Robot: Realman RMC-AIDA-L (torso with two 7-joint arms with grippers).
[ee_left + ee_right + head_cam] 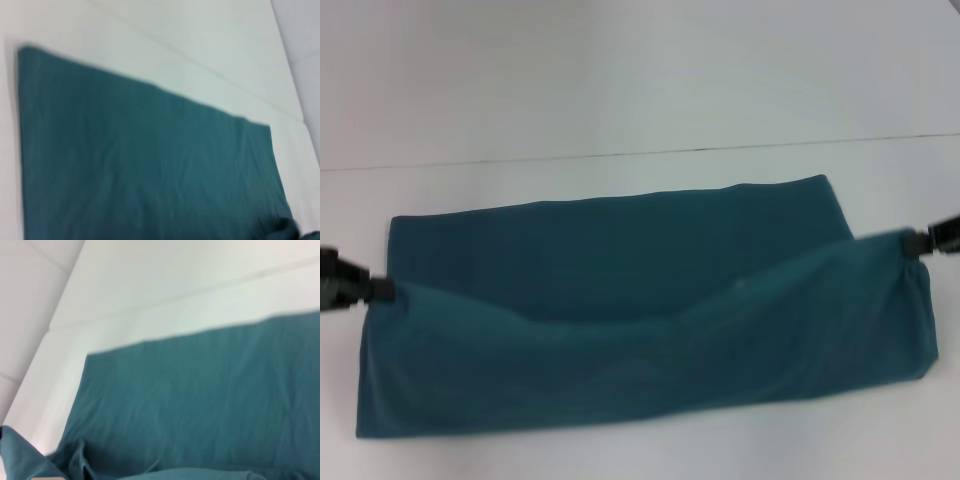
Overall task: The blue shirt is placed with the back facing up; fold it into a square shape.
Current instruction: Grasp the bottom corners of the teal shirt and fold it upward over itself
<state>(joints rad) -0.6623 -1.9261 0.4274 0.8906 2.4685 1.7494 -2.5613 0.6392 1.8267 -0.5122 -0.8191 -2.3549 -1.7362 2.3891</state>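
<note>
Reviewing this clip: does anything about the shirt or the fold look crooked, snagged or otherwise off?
Nothing alarming. The blue shirt is mid-fold, its near edge lifted by the left pincer and right pincer. The raised edge sags in the middle and sits higher on the right, so the fold could land slightly askew.

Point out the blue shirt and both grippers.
blue shirt (620,250): head view, flat far layer.
left gripper (378,289): head view, tip at the lifted edge.
right gripper (917,243): head view, tip at the lifted edge.
</note>
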